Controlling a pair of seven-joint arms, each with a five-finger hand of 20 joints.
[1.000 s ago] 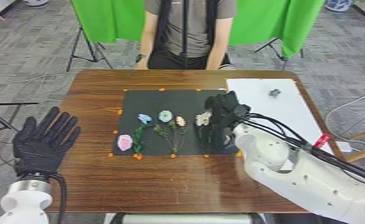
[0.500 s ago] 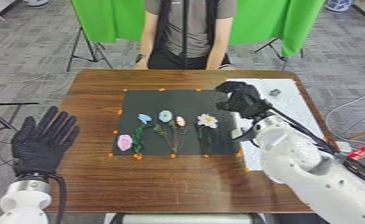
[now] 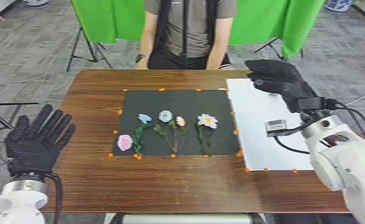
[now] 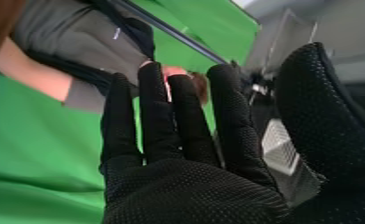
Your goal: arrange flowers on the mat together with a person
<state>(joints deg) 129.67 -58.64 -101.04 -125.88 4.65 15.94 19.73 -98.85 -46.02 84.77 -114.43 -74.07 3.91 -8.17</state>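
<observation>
My right hand (image 3: pixel 281 81) is above the white sheet's far right part, away from the flowers; in the right wrist view the same hand (image 4: pixel 196 192) has straight fingers and holds nothing. My left hand (image 3: pixel 38 142) is held up and open at the table's left edge. On the dark mat (image 3: pixel 147 102) are a pink rose (image 3: pixel 124 142) at the left, a blue flower (image 3: pixel 144 118) on a leafy stem, a pale blue flower (image 3: pixel 165 116), a small peach flower (image 3: pixel 180 121) and a white flower (image 3: pixel 207 120) with a green stem at the right.
A white sheet (image 3: pixel 263 145) lies to the right of the mat on the brown table (image 3: pixel 183 182). Orange marks line the mat's edges. A person sits across the table, hands near its far edge, touching no flower.
My right hand has moved from the white flower up and right, off the mat and over the sheet. The white flower stays on the mat. My left hand has shifted slightly.
</observation>
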